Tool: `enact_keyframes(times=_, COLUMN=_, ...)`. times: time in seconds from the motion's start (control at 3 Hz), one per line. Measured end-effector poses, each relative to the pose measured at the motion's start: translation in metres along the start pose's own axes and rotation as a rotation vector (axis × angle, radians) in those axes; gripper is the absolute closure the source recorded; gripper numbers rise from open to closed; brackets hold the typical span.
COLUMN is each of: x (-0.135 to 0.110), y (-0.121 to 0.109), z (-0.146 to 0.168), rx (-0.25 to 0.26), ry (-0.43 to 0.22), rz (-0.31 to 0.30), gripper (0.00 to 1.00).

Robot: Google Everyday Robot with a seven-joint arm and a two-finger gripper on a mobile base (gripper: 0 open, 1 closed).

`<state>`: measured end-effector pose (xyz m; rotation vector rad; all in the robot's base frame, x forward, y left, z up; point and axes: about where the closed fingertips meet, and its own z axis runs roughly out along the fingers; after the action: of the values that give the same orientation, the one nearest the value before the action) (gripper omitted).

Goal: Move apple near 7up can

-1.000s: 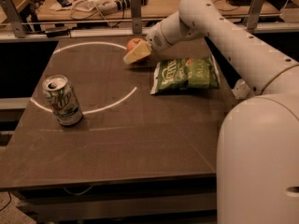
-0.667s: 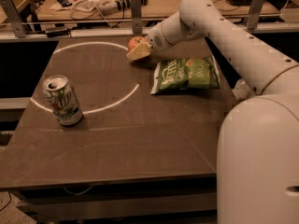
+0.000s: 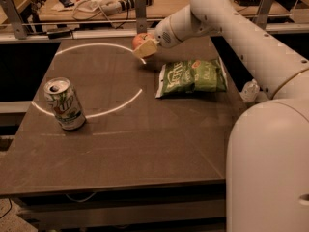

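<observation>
The apple [image 3: 139, 39], red-orange, is held between the fingers [image 3: 147, 49] of my gripper [image 3: 144, 44] near the far edge of the dark table [image 3: 145, 149], a little above its surface. The gripper is shut on the apple, and part of the fruit is hidden by a cream finger. The 7up can [image 3: 64, 104], silver-white and green with a pull-tab top, stands upright at the table's left side, well apart from the apple, to its front left.
A green crinkled chip bag [image 3: 192, 76] lies flat right of the gripper, under the arm [image 3: 231, 28]. A white arc line [image 3: 120, 105] is marked on the table. A cluttered bench [image 3: 96, 4] stands behind. The robot's white body [image 3: 270, 163] fills the right front.
The gripper with the apple has risen slightly. The can and chip bag have not moved.
</observation>
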<state>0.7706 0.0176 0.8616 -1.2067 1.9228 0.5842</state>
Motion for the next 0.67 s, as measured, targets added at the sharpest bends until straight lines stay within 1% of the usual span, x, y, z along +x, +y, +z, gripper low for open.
enact_keyframes(times=0.33, x=-0.019, y=0.033, z=-0.040, rx=-0.066, ry=-0.034, rz=-0.048, gripper=1.00)
enact_keyframes(times=0.67, x=-0.026, y=0.073, z=-0.076, rx=-0.110, ry=-0.053, rz=-0.061, gripper=1.00)
